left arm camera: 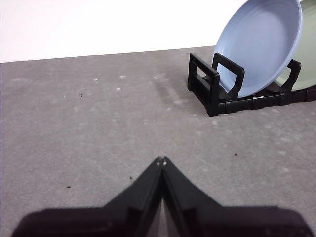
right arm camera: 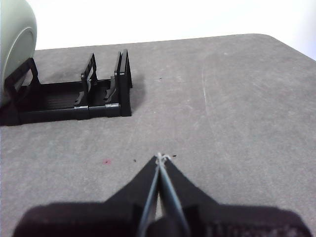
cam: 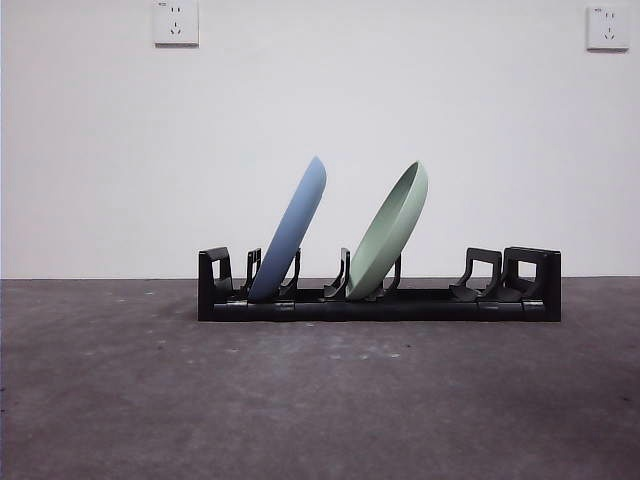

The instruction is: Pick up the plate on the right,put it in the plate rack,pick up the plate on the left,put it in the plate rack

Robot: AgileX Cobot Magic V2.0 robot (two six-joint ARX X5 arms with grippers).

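On grey speckled table (cam: 320, 400) before white wall (cam: 400, 100) with sockets (cam: 176, 22): both pincers closed, empty.

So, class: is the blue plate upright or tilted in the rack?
Tilted. The blue plate leans rightward in the front view, its lower edge between the rack's dividers.

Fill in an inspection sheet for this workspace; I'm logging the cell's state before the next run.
Surface: dark grey table, lightly speckled.
Job's things: plate rack holds both plates, each leaning in its own slot: blue plate near one end, green plate around the middle. Slots at the other end unfilled.
Clutter: nothing seen.
Grippers: left gripper shut, over the table off the rack's blue-plate end; right gripper shut, off the opposite end. Neither holds anything.
Cables: nothing seen.
Surroundings: white wall with two sockets.
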